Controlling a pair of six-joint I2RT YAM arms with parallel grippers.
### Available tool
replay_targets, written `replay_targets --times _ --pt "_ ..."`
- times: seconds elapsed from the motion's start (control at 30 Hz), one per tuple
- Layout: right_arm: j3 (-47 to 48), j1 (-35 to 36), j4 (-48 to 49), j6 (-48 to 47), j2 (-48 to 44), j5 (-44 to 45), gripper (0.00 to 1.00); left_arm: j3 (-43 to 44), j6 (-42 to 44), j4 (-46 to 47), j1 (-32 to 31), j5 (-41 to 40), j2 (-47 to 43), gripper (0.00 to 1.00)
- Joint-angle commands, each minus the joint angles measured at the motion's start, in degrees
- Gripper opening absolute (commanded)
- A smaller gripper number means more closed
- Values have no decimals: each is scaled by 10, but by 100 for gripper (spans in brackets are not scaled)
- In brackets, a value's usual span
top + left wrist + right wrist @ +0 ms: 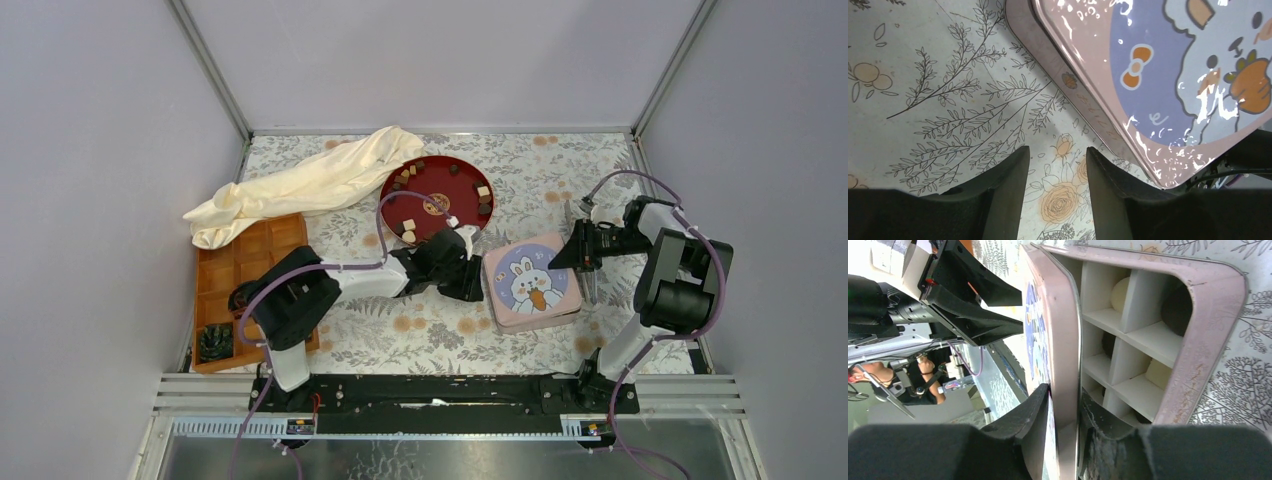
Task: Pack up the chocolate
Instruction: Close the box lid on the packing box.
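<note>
Right wrist: pinched pink rabbit-printed tin lid edgewise in right gripper. Held left gripper half-open, empty, beside it.

From above, inside of tin hidden under lid. Through right wrist gap, only slivers of chocolate behind dividers (cream and dark, shapes unclear); nearest cells blocked by right gripper. In left wrist view, lid cropped at top and right edges. Left of tin, tray partly under cloth and left arm. Beyond tin, plate pieces too small to sort.
</note>
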Motion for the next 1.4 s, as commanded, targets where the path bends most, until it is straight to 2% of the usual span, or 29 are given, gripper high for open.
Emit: replay_targets --times 0.0,0.43,0.57,0.8,0.97,1.13,1.37 --pt "20 -2 10 -2 -3 25 35 28 8 3 3 11 19 53" --pt "37 -5 20 -5 -74 123 57 67 14 -16 -3 14 44 52" --pt "50 -13 21 -10 -98 156 58 71 14 -29 -4 15 46 52" --pt "11 -31 112 8 -138 276 48 83 17 -41 -6 14 48 52" --pt "-23 -32 163 10 -138 326 26 87 17 -44 -7 14 50 52" --pt "-44 -21 162 -3 -106 306 18 99 17 -48 -8 14 56 52" --pt "-70 64 133 -21 -106 259 18 112 18 -54 -10 14 68 52"
